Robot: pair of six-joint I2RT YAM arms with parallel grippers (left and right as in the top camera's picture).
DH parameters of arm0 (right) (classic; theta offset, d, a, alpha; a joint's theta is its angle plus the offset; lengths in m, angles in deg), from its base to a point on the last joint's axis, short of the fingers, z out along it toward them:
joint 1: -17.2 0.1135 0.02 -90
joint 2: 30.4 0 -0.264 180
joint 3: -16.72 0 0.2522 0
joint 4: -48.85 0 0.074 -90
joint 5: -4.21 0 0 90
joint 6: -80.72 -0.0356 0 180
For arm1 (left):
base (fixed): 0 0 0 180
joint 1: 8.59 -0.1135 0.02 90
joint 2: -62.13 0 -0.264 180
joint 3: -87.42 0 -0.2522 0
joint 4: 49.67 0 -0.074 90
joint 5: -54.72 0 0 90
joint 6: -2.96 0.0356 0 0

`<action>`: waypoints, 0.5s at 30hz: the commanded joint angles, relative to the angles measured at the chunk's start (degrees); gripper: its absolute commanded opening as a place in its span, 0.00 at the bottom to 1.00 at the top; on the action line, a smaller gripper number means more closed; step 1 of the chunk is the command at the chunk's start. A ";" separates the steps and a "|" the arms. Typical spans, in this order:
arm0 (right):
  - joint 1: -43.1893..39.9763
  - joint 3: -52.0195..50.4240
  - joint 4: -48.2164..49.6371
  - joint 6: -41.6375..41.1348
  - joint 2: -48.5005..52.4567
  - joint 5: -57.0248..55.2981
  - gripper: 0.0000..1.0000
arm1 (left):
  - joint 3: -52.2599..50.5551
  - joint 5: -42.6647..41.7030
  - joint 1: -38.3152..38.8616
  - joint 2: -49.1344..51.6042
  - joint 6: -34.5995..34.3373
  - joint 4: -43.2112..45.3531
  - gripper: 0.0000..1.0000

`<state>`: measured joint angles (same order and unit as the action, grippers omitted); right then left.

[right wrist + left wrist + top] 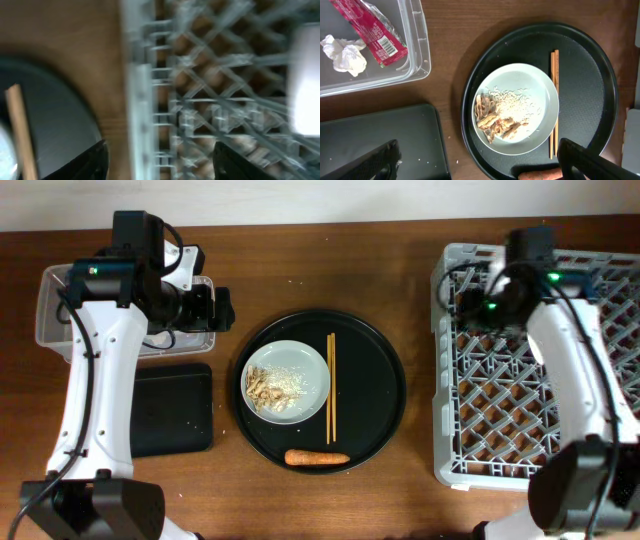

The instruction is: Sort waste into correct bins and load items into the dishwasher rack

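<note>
Left gripper, right gripper both wide apart, empty; chopsticks lengthwise top-to-bottom beside plate.

A brown wooden table with visible grain carries a clear plastic tub, its smooth walls catching glints of light. Inside lie a red snack wrapper of shiny, creased film and a crumpled white scrap that looks like soft paper. The flat black tray is matt and flecked with pale specks. The round black tray is finely grained with a faint sheen. The pale plate looks smooth and glazed under dry, crumbly food scraps, beside bare light-wood chopsticks. The grey dishwasher rack is moulded plastic.
</note>
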<state>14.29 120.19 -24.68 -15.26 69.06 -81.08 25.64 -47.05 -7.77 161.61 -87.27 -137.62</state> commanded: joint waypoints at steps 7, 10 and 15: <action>6.19 -0.68 17.42 -0.70 14.27 -2.43 0.53 | 0.15 -0.44 -0.13 -0.61 -0.17 -0.02 0.99; 6.29 -0.68 17.59 -0.70 14.40 -2.36 0.53 | 0.15 -0.44 -0.13 -0.61 -0.17 0.00 0.99; 6.29 -0.68 14.12 8.31 14.38 15.23 0.53 | 0.15 -0.44 -0.15 -0.61 -0.17 0.02 0.99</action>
<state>19.79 119.65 -9.54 -12.90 82.61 -79.34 25.64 -47.05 -7.77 161.61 -87.27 -137.62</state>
